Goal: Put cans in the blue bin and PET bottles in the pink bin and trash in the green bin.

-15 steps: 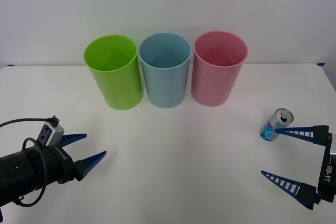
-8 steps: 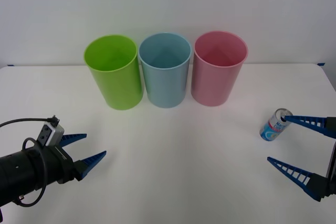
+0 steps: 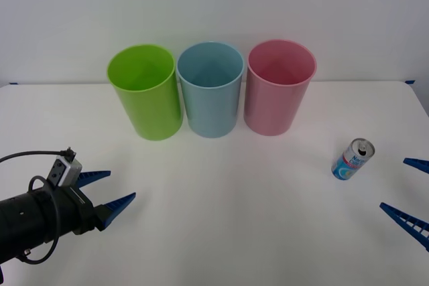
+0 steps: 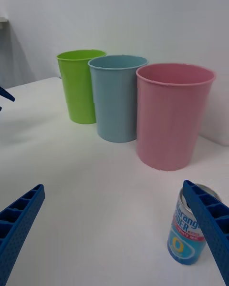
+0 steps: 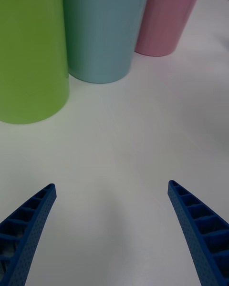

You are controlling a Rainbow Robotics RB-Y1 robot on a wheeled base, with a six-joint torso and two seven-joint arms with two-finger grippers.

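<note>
Three smooth, slightly tapered plastic bins sit in a tight row at the back of the white table [image 3: 221, 205]: green bin [image 3: 145, 92], blue bin [image 3: 210, 89], pink bin [image 3: 278, 88]. The slim can [image 3: 352, 159], glossy blue-white with a silver top, stands upright right of them, just beside the right gripper [image 3: 410, 192], whose ribbed blue fingers are spread wide. The left gripper [image 3: 106, 191] hovers front left, fingers also spread.

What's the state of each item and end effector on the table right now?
can: upright on the table, pull-tab top up, not gripped
green bin: upright, nothing seen inside
blue bin: upright, nothing seen inside
pink bin: upright, nothing seen inside
right end effector: open, beside the can, holding nothing
left end effector: open, idle at the near left, holding nothing
</note>
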